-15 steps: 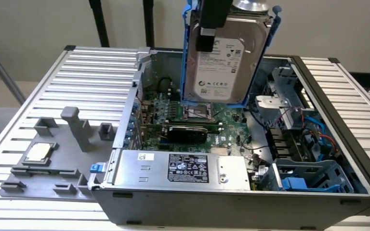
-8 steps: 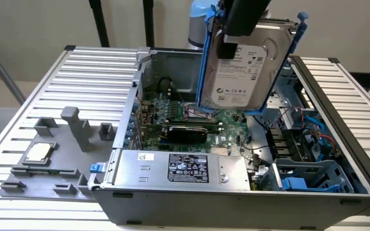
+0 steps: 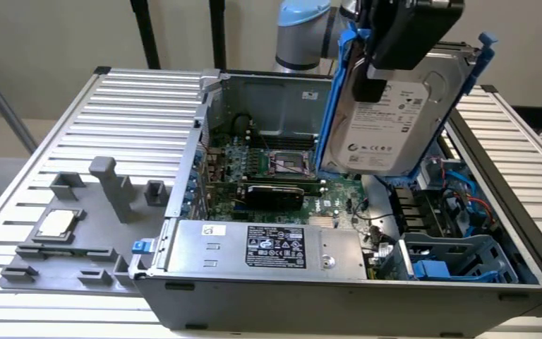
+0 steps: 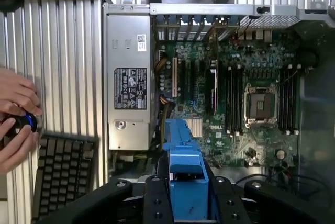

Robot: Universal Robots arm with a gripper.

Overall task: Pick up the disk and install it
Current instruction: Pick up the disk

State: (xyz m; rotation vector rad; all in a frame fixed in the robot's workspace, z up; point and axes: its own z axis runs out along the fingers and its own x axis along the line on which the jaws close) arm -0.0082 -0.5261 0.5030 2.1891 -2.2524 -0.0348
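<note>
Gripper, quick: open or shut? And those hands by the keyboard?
Gripper: shut on the disk, held over the open computer case.
Person's hands: around a small black-and-blue object.

Open computer case (image 3: pixel 346 307) on slatted table (image 3: pixel 139 99); motherboard (image 4: pixel 230 103) and power supply (image 3: pixel 262 247) inside; keyboard (image 4: pixel 63 177) beside it

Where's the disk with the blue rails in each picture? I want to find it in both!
Exterior view: the disk hangs upright above the open computer case, toward the exterior view's right, clamped in the gripper.
Wrist view: the disk's blue rail shows edge-on between the black jaws, in front of the green motherboard.
Shared landmark: the silver power supply box with the black label.
</note>
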